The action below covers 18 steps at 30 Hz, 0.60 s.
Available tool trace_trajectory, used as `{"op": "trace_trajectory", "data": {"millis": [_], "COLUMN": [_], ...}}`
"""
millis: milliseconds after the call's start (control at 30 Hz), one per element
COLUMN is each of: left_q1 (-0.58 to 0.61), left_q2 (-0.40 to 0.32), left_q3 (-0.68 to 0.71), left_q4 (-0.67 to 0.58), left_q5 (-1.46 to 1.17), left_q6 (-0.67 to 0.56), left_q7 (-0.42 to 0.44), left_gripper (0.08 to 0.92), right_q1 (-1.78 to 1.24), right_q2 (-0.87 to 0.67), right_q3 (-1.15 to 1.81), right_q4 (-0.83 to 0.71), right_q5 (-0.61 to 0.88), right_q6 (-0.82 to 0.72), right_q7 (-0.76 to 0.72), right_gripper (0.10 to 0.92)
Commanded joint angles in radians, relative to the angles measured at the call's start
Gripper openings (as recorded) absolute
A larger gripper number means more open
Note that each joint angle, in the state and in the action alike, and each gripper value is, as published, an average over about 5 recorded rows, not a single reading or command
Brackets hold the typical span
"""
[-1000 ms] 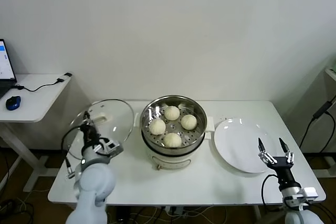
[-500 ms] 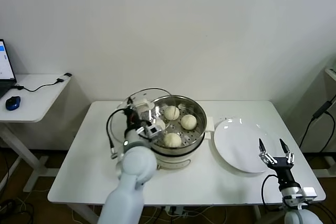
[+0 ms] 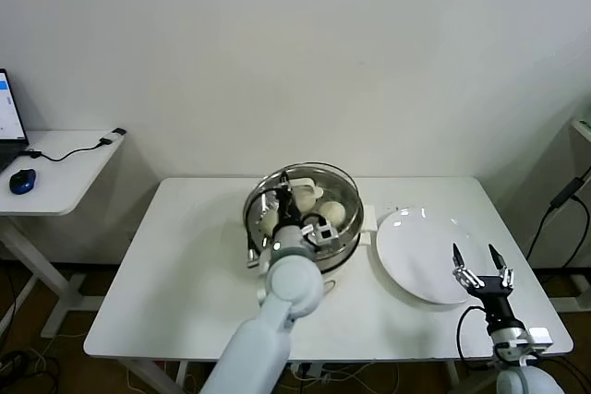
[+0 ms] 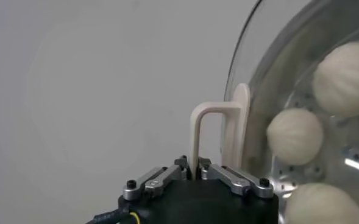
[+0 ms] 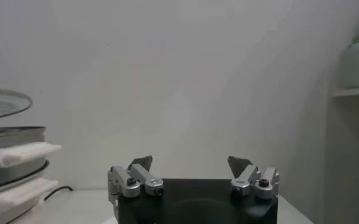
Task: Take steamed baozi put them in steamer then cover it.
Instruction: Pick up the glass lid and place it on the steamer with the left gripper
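A: Your left gripper (image 4: 192, 172) is clamped tight on the white handle (image 4: 219, 131) of the cover (image 3: 302, 200), and the cover hangs over the steamer (image 3: 346, 232) at the table's (image 3: 175, 283) centre; it looks tilted, not seated.

B: And the baozi (image 4: 295, 135)?

A: All inside the steamer, seen through the glass; so only the covering is left; your risk is the landing.

B: Meaning what?

A: If you lower it tilted or off-centre, I'd expect one edge of the metal rim to catch on the steamer's lip; let go then and the cover could slide off toward 9 o'clock, or knock the cooker base.

B: The grip itself?

A: It pinches a thin handle loop; a heavy glass lid could swing on that pinch; level it, centre it, then release.

B: Right side?

A: Your right gripper (image 3: 481, 271) waits spread wide at about 4 o'clock, just beside the plate (image 3: 411, 251); leave it there.
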Motion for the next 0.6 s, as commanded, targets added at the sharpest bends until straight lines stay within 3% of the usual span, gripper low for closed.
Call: {"op": "trace_trajectory", "data": {"millis": [33,600], "left_q1": [-0.047,-0.042], "left_q2": [-0.050,-0.050], "left_q3": [0.079,0.068], "left_q4": [0.086,0.109], "left_q5": [0.016,0.085], "left_q6": [0.026,0.022], "left_q7": [-0.011,-0.029], "left_gripper": [0.165,0.165], "right_q1": [0.006,0.004], "right_q2": [0.002,0.005], "right_q3": [-0.006,-0.004], "right_q4": [-0.008,-0.015], "right_q5": [-0.002,-0.004], "right_q6": [0.001,0.008], "right_q7": [0.000,0.000], "right_gripper": [0.823,0.823]}}
